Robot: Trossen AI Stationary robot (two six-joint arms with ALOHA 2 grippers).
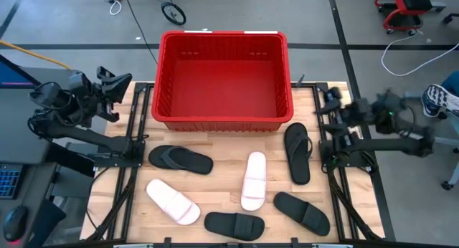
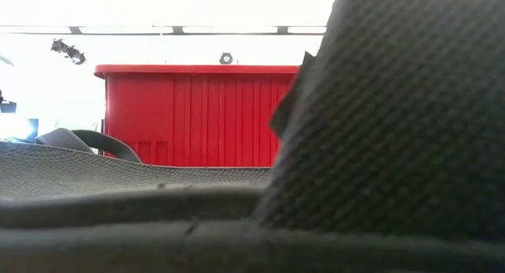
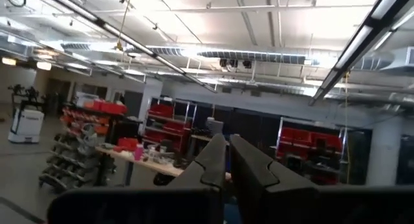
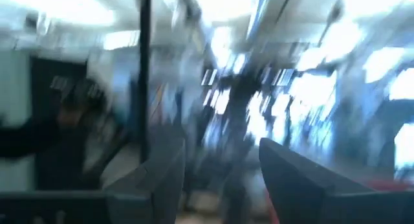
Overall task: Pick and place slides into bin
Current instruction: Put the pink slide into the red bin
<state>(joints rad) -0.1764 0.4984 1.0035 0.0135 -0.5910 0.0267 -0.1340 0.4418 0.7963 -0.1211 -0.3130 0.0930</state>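
The red bin (image 1: 222, 76) stands empty at the table's far middle; it also shows in the low view (image 2: 197, 115). Six slides lie on their soles on the table in front of it: black ones (image 1: 181, 159), (image 1: 234, 224), (image 1: 297, 152), (image 1: 301, 211) and white ones (image 1: 173, 201), (image 1: 253, 180). A black slide (image 2: 379, 131) fills the low view close to the camera. My left gripper (image 1: 118, 87) (image 3: 228, 153) is shut and empty, raised at the table's left edge. My right gripper (image 1: 324, 108) (image 4: 220, 166) is open and empty, raised at the right edge, near the bin's right corner.
Black arm frames run along the table's left (image 1: 133, 155) and right (image 1: 337, 155) sides. A person's shoe (image 1: 439, 99) shows on the floor at the far right. Cables and a wheel (image 1: 173, 13) lie on the floor beyond the bin.
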